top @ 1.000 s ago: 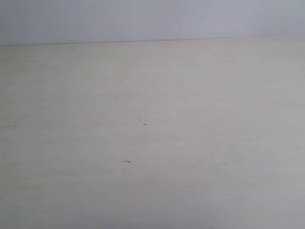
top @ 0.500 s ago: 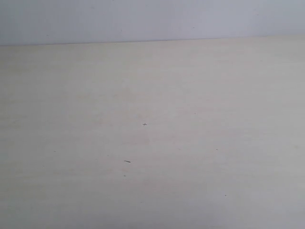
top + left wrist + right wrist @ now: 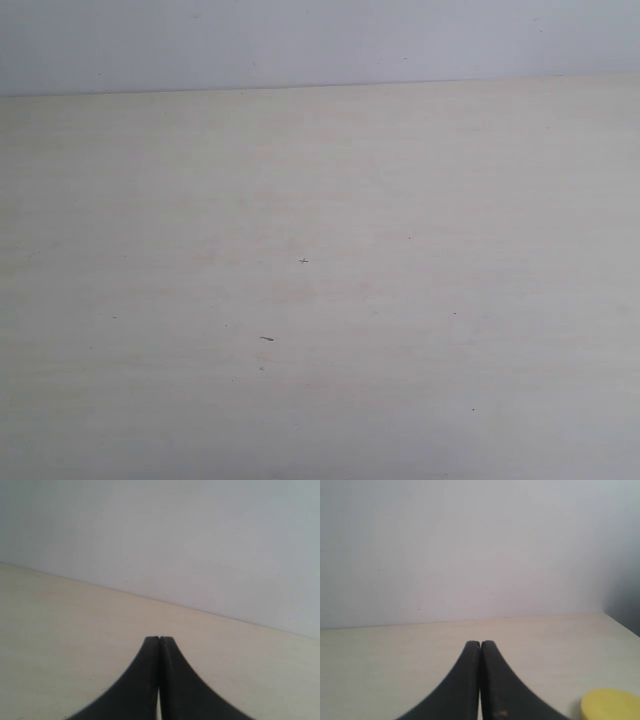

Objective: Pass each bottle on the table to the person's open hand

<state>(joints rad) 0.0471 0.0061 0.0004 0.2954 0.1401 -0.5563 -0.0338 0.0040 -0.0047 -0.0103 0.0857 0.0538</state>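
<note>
While both pincers are clenched on nothing, you have no grasp to work from. The left pincer [image 3: 159, 640] has its two dark fingers pressed flat together, tip against tip. The right pincer [image 3: 480, 643] is closed the same way, with no gap and nothing held.

Of the bottles, only one candidate shows: a rounded yellow shape [image 3: 611, 705], cut off by the frame in the right wrist view. It lies low on the table, close to the right pincer and off to one side of its fingers. It may be the yellow bottle, but you cannot tell that from so small a piece. No other bottle appears in any view, and neither does the person's open hand.

Both arms are at rest, and the left pincer has already been at work. Spread the right fingers wide before you move in, not on arrival. Turn the wrist until the whole yellow shape is in view, then confirm what it is and how it lies. Take it across the body rather than the cap, and close gently, since thin plastic will probably give and slip. Wait for the hand to appear before you carry anything out.

The table [image 3: 320, 300] is pale beige with faint grain and a few dark specks [image 3: 303, 261]. Its far edge meets a plain pale grey wall [image 3: 320, 40].
</note>
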